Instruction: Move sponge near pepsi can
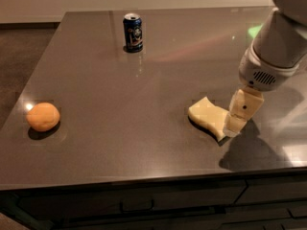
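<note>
My gripper [234,126] hung low over the right half of the desk [120,109], with its pale tip still above the surface by the right-hand end of the sponge [207,116]. From this view the tip overlapped the sponge's near right corner, so I could not tell whether it pressed the foam or was clear of it. Whether the gripper was released or clenched I could not tell either. It grasped nothing that I could make out.

My arm [276,47] came in from the upper right corner, a white rounded housing with a small vent grille above the gripper. It cast a dark shadow [249,152] on the desk to the right of the sponge and toward the front edge.

The sponge lay flat on the desk, pale yellow with wavy edges. Its length ran from the far left to the near right, and it sat right of centre in the nearer half.

The pepsi can [133,32] stood upright near the far edge, left of centre and well apart from the sponge, with bare desk between them. An orange [43,117] rested near the left edge, about level with the sponge and far from both it and the can.

A green glint [254,30] showed on the far right of the desk. Dark drawer fronts [139,205] ran below the front edge.
</note>
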Motion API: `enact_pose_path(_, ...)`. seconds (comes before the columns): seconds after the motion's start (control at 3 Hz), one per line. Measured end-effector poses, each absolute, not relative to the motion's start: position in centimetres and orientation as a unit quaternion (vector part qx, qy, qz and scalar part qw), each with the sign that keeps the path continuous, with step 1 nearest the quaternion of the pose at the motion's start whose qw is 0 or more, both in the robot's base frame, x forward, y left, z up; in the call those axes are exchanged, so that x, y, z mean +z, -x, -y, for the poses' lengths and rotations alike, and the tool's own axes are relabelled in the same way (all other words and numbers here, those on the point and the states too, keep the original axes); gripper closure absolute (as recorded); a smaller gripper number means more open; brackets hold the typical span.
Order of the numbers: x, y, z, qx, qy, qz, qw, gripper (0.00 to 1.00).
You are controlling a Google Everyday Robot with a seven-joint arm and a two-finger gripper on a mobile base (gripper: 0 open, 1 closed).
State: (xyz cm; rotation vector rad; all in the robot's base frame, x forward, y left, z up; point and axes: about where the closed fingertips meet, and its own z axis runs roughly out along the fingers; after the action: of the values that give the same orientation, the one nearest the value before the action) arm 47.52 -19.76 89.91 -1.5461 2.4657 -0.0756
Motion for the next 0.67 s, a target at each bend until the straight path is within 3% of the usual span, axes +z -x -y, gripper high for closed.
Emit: enact_pose_path(0.67, 85.9, -47.6, 18.7, -0.022, 0.514, -0.854, 0.08, 0.0)
